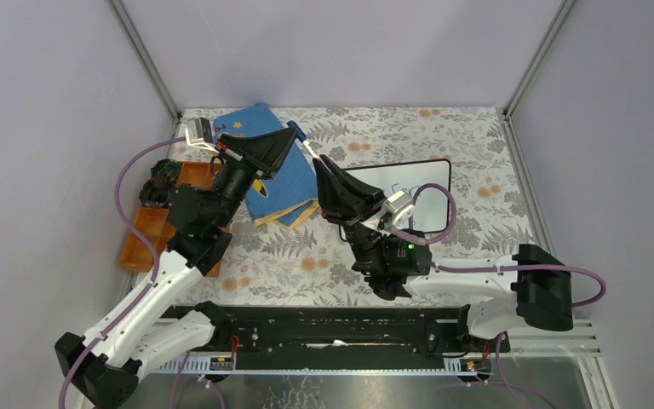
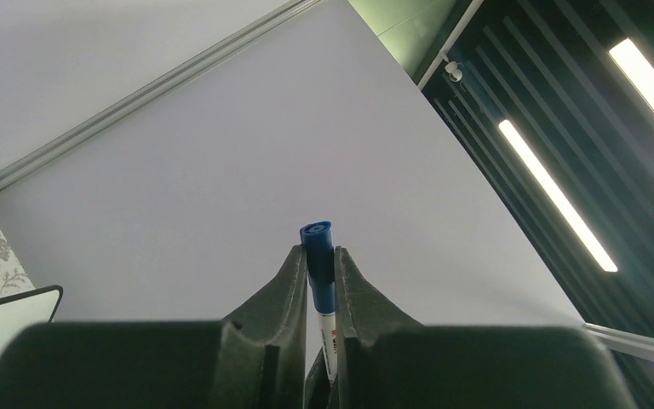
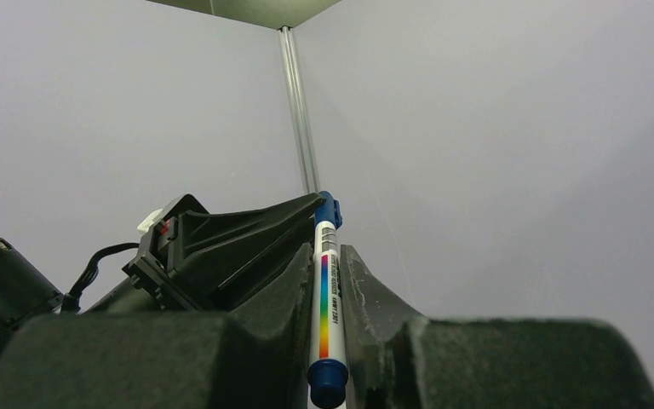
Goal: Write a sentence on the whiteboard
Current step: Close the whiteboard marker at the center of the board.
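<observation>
The whiteboard [image 1: 430,175] lies flat on the right of the table, partly under my right arm. A few blue marker strokes [image 1: 406,189] show on it, too small to read. A corner of the board also shows in the left wrist view [image 2: 8,319]. Both grippers meet in the air above the table's middle, on one white marker [image 1: 308,149]. My left gripper [image 1: 294,135] is shut on the marker's blue cap end [image 2: 318,256]. My right gripper [image 1: 322,164] is shut on the marker's white barrel [image 3: 327,290], which has a rainbow stripe.
A blue cloth lies at the back left, under my left gripper. An orange tray [image 1: 149,226] with dark items sits at the left wall. The table has a leaf-patterned cloth [image 1: 289,256]. Grey walls close in three sides.
</observation>
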